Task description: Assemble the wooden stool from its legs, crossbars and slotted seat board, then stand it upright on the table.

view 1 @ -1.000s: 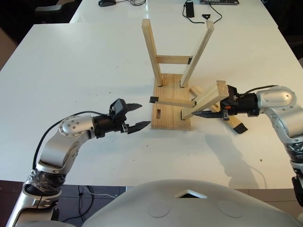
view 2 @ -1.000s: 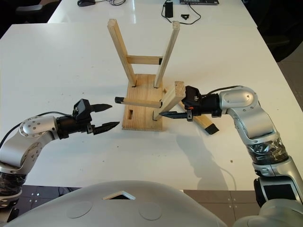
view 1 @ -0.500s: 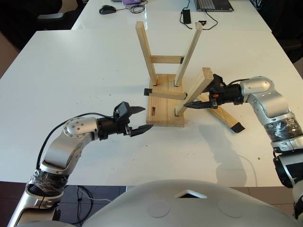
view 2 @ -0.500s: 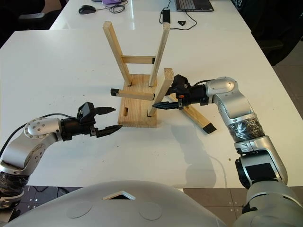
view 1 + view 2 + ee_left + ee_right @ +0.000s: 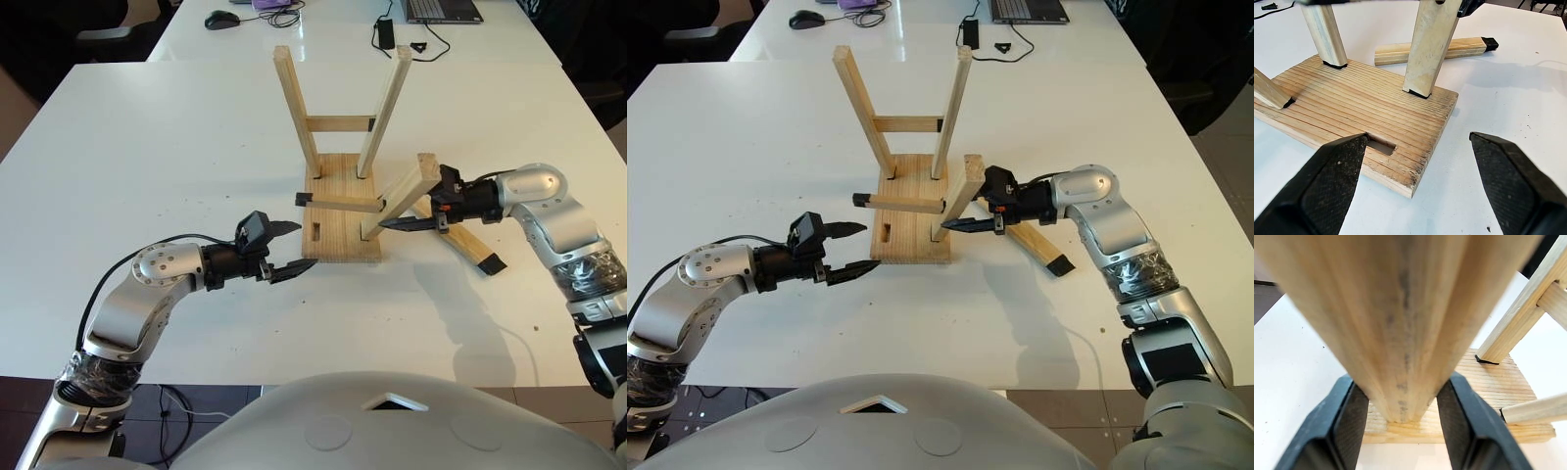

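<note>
Stool seat board (image 5: 343, 235) lies flat mid-table, with two far legs (image 5: 294, 108) seated. If the tilted leg (image 5: 404, 191) is pressed off-line, it could be jammed in its near-right slot, or the board skidded. The right gripper (image 5: 397, 217) is clamped on that leg. The left gripper (image 5: 306, 244) is spread wide and empty, just beside the board's near-left corner.

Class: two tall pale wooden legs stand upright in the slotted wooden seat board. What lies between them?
A short pale wooden crossbar spans between the tall legs, roughly halfway up, as both eye views show.
</note>
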Tool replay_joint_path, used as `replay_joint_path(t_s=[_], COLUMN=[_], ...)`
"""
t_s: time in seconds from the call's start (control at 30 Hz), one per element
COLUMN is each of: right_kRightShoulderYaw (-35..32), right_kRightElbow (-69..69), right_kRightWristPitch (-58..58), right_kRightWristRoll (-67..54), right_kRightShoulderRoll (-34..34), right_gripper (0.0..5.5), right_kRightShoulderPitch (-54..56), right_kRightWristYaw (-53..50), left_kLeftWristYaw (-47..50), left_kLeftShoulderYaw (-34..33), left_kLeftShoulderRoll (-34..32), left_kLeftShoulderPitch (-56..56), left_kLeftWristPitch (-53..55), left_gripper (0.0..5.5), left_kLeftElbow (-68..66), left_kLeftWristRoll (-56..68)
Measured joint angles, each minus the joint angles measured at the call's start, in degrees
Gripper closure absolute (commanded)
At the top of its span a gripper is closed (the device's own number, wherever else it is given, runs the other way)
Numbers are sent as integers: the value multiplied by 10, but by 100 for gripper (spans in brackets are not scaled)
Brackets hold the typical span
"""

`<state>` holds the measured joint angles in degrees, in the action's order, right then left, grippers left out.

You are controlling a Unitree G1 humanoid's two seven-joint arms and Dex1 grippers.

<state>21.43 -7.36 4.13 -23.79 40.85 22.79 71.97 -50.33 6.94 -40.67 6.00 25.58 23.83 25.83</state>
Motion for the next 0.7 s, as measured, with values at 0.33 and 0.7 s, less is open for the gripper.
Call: replay_joint_path(t_s=[0.33,0.7], right_kRightShoulderYaw=[1,-73], right_kRightElbow=[13,111], right_kRightWristPitch=[19,135], right_kRightWristRoll=[10,-16], right_kRightShoulderRoll=[7,55], right_gripper=[295,222], right_kRightShoulderPitch=[-10,-105], right_kRightWristYaw=[-8,19], left_kLeftWristYaw=[1,6], left_kLeftShoulderYaw=[2,1], left_kLeftShoulderRoll=[1,8], left_kLeftShoulderPitch=[1,26], left_kLeftWristPitch=[0,-1], left_gripper=[167,167], left_kLeftElbow=[1,11], left_kLeftWristRoll=[-1,-11])
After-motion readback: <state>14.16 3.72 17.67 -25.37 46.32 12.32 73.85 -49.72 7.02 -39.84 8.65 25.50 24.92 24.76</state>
